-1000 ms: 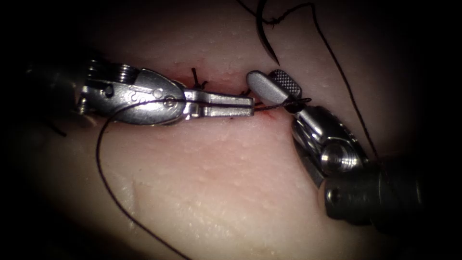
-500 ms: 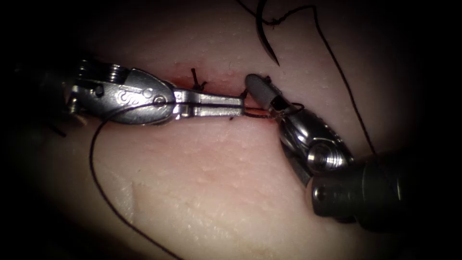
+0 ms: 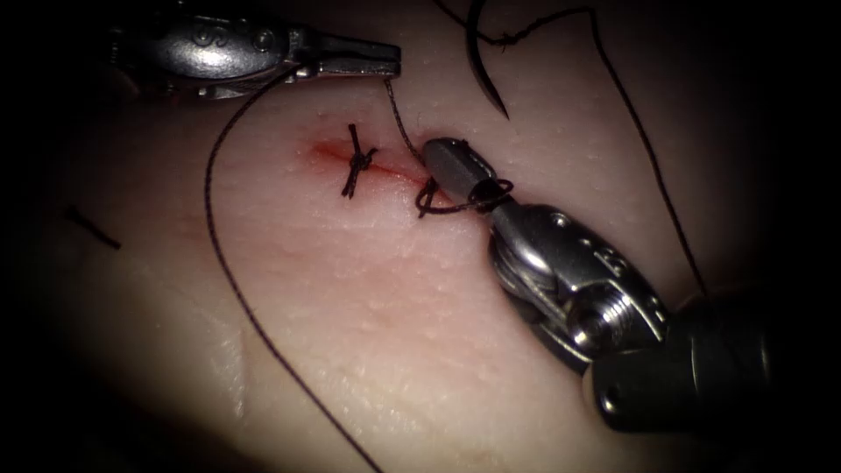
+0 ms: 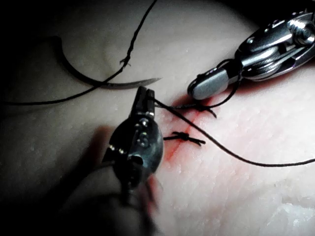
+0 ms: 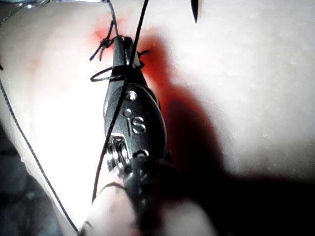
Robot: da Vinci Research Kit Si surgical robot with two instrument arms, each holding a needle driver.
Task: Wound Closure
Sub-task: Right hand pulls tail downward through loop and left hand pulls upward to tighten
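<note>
My left claw (image 3: 394, 63) has lifted away from the cut (image 3: 368, 166) since a second ago, when it lay flat along it; it now sits above and to the left of my right claw (image 3: 438, 162), pinched shut on the thread (image 3: 399, 114), which runs down from its tip to the wound. My right claw has slid left and down onto the right end of the cut, and its jaws, spread apart a second ago, are now closed, with a loop of thread (image 3: 464, 203) wound round them; I cannot tell whether they grip anything. A finished knot (image 3: 357, 160) is now uncovered just left of my right claw.

The needle (image 3: 480, 61) lies free on the tissue (image 3: 394, 307) above my right claw, held by neither claw, not in the tissue. The left wrist view shows its whole curve (image 4: 93, 81) lying beyond my left claw (image 4: 145, 96); the right wrist view shows its point (image 5: 195, 12) ahead of my right claw (image 5: 119, 44).

My left shaft lies nearly level; my right slants up from the lower right
</note>
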